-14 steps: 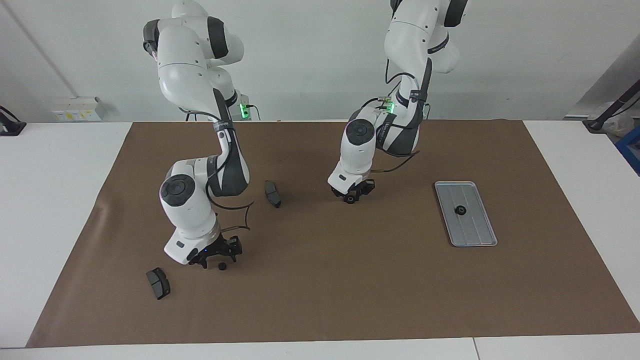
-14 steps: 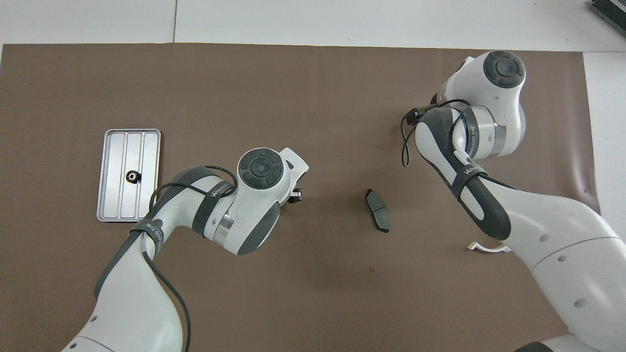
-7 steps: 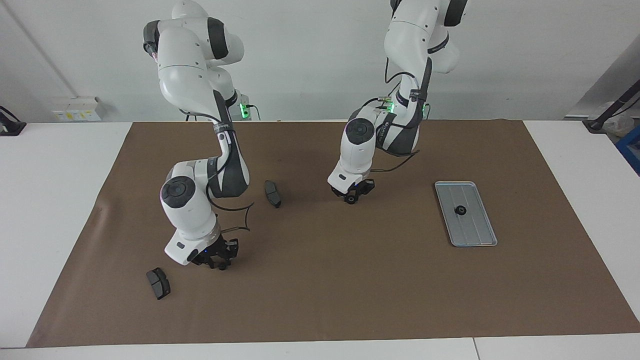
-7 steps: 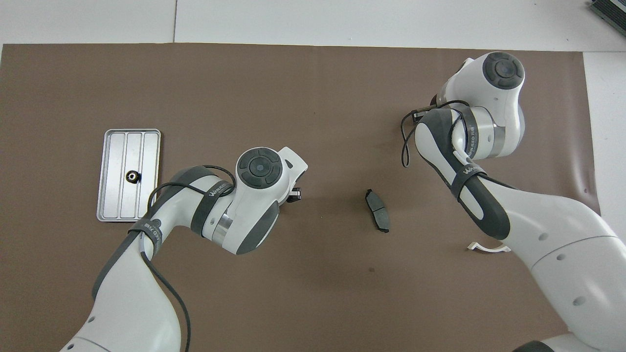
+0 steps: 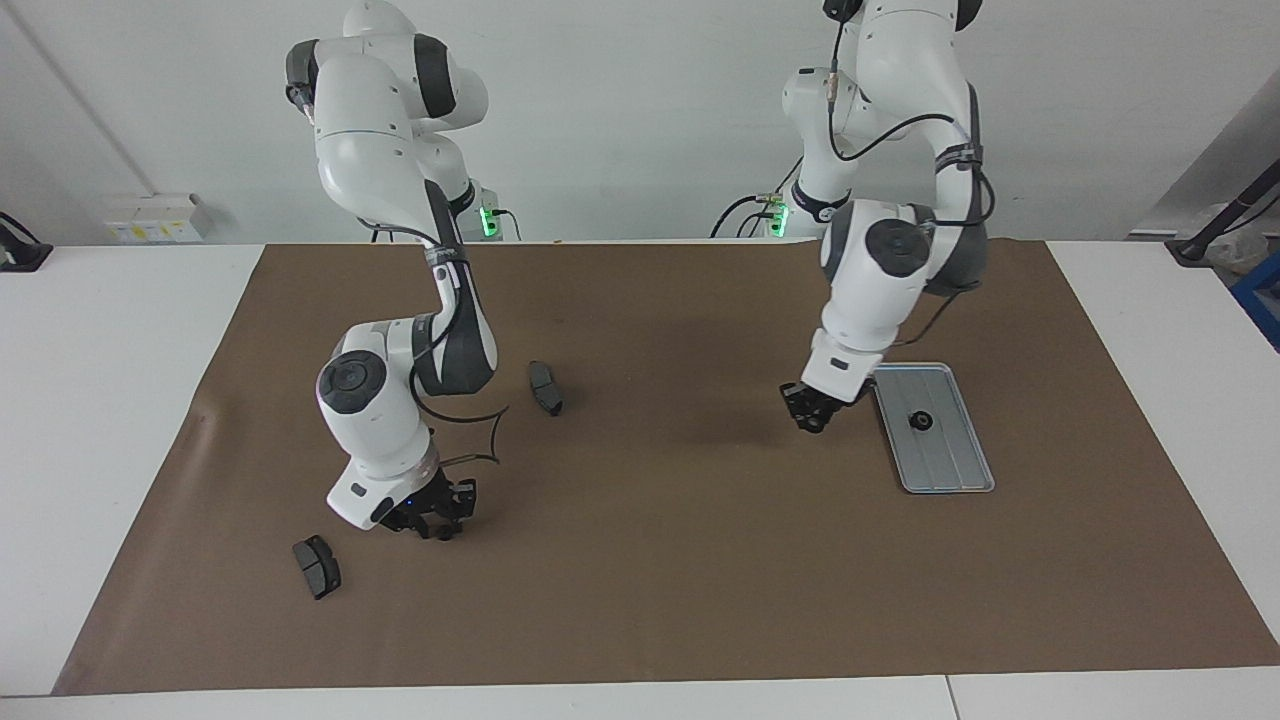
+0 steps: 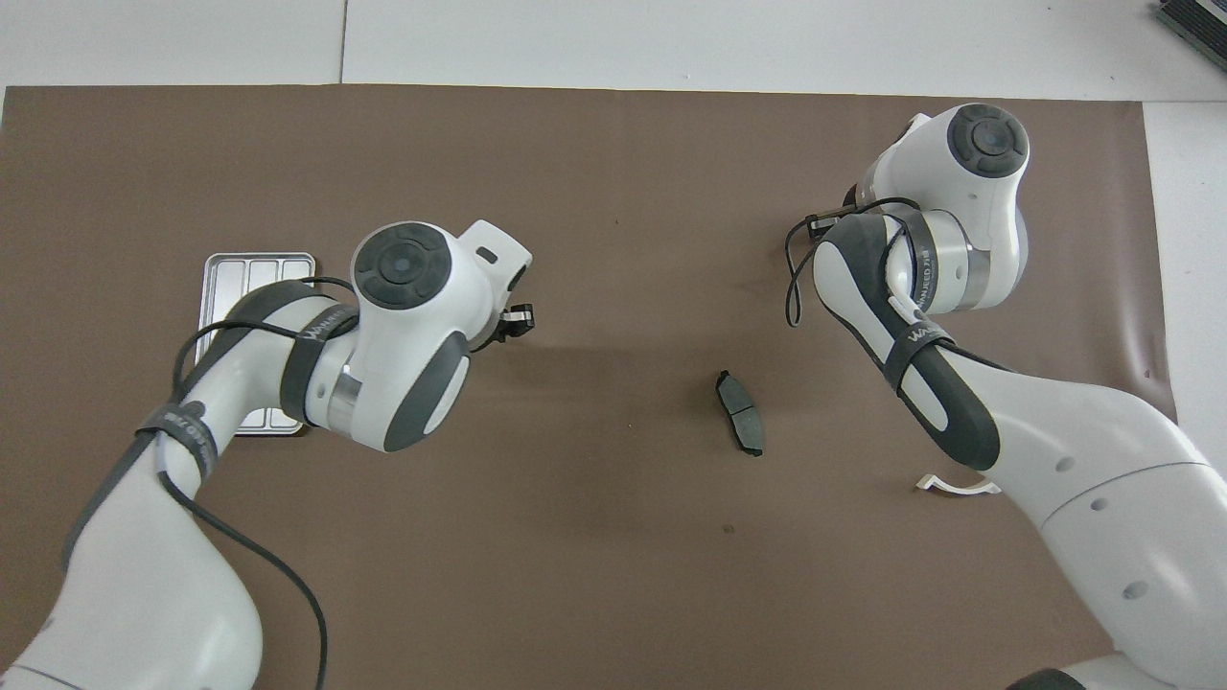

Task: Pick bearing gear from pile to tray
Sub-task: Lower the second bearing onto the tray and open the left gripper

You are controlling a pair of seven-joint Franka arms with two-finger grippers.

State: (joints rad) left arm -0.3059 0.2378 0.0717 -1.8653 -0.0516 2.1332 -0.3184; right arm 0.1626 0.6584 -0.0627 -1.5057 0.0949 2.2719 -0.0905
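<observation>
1. I am watching the left gripper [image 5: 815,418] hanging over the brown mat [image 5: 650,600], at nine o'clock of the tray [image 5: 950,470] in the facing view and just short of its long rim. Its fingers are pinching narrowly on a small black carried gear [image 5: 818,424].
2. The tray is lying toward the left arm's end of the table, with a tray gear [image 5: 920,420] sitting on its ridged floor and clear of all four rims.
3. The right gripper [image 5: 440,524] is pressing down at the mat, its fingers drawn in narrowly around a mat gear [image 5: 444,533].
4. One brake pad [image 5: 316,567] is lying at eight o'clock of the right gripper, near it but apart. A second brake pad [image 5: 545,387] is resting at one o'clock, well apart.
5. In the overhead view, a white bracket [image 6: 954,486] is peeking out from under the right arm.
6. I am reading a wide stretch of bare mat at six o'clock of both grippers in the facing view, running to the mat's edge.
</observation>
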